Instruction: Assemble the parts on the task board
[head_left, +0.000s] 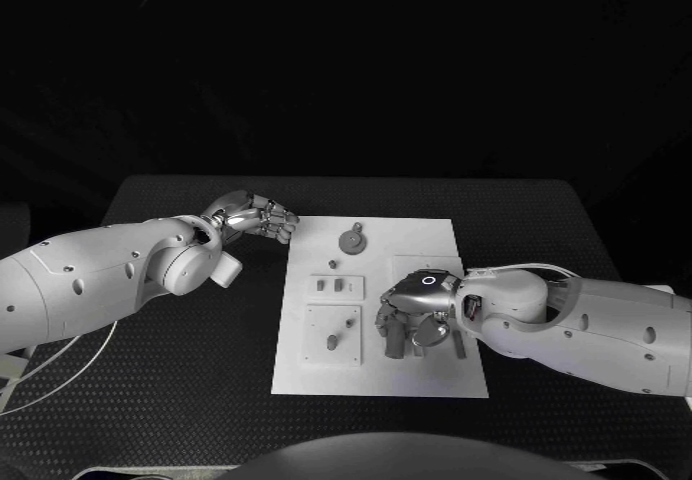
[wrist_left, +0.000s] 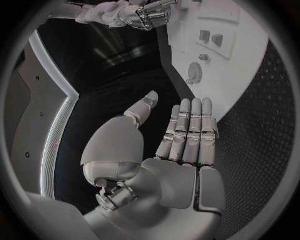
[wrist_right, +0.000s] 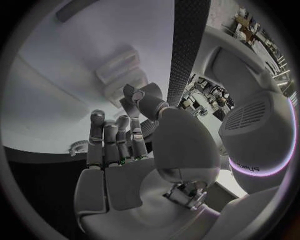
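The white task board (head_left: 433, 232) lies mid-table. A grey toothed wheel (head_left: 352, 240) sits near its far edge, with a small peg (head_left: 333, 264) and two small parts in a raised plate (head_left: 336, 287) below it. My right hand (head_left: 417, 316) lies low over the board's right half, fingers bent down, thumb apart, nothing plainly held. A toothed rim (wrist_right: 78, 146) shows beside its fingers (wrist_right: 116, 137). My left hand (head_left: 257, 218) hovers over the black table at the board's far left corner, empty, fingers straight (wrist_left: 187, 130). From there the toothed wheel (wrist_left: 195, 73) is in sight.
A second raised plate (head_left: 333, 335) with two small parts takes up the board's near left. Black table (head_left: 173, 380) surrounds the board on all sides. My right forearm (head_left: 591, 325) stretches over the table to the right of the board.
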